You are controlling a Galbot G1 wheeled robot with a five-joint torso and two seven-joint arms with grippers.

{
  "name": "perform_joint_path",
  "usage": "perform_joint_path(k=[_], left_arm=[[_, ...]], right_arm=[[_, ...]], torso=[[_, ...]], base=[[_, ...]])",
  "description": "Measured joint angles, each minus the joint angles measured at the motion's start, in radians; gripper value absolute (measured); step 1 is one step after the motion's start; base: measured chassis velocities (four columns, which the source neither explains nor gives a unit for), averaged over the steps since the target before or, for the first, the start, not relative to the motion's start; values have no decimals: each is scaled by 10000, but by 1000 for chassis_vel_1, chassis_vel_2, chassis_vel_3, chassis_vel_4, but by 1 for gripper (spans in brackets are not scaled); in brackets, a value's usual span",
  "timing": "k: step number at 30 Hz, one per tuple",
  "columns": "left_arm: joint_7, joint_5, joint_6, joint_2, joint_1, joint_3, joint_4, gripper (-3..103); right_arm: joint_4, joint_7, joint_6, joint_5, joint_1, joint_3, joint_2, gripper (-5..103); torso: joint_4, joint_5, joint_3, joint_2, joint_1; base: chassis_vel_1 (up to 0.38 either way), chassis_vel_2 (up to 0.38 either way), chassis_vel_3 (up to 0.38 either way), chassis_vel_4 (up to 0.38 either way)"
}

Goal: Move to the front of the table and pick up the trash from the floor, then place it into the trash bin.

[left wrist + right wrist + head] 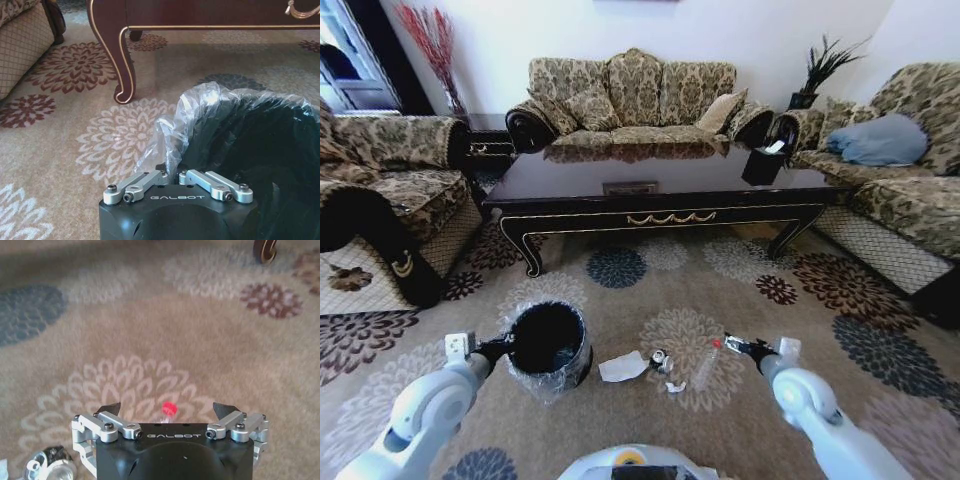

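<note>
The trash lies on the flowered floor [650, 300] in front of the table [660, 190]: a white paper scrap [623, 367], a crushed can [660, 360], a clear bottle [708, 364] with a red cap, and a tiny white bit [676, 386]. My right gripper [736, 347] is open near the bottle's cap. In the right wrist view the red cap [170, 408] sits between the spread fingers [111, 409], with the can [50, 467] off to one side. My left gripper [498, 347] is shut on the bag-lined rim of the black trash bin [550, 345], seen close in the left wrist view [240, 135].
Sofas stand to the left [390, 190], behind the table [630, 100] and to the right [890, 170]. A black tissue box [763, 163] rests on the table. A curved table leg [117, 55] is just beyond the bin. Open carpet lies between the table and me.
</note>
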Motion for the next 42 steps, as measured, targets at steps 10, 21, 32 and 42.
perform_joint_path(k=[10,21,32,42], left_arm=[[-52,-18,-6,29,217,-79,-281,4],[-71,-56,-12,77,117,-57,-145,4],[-52,-146,-12,134,92,-78,38,4],[-22,-256,-12,247,84,-104,43,4]], right_arm=[[-2110,1009,-536,870,2693,-2266,340,100],[-4170,1524,-745,807,3568,-2983,978,100],[-5153,1969,-695,782,3898,-3175,2102,100],[-5548,1675,-640,370,3922,-2907,2492,93]], torso=[[4,-3,0,0,0],[-2,-3,-1,0,0],[1,-4,0,0,0],[1,-2,0,0,0]], base=[[0,0,0,0],[0,0,0,0],[0,0,0,0],[0,0,0,0]])
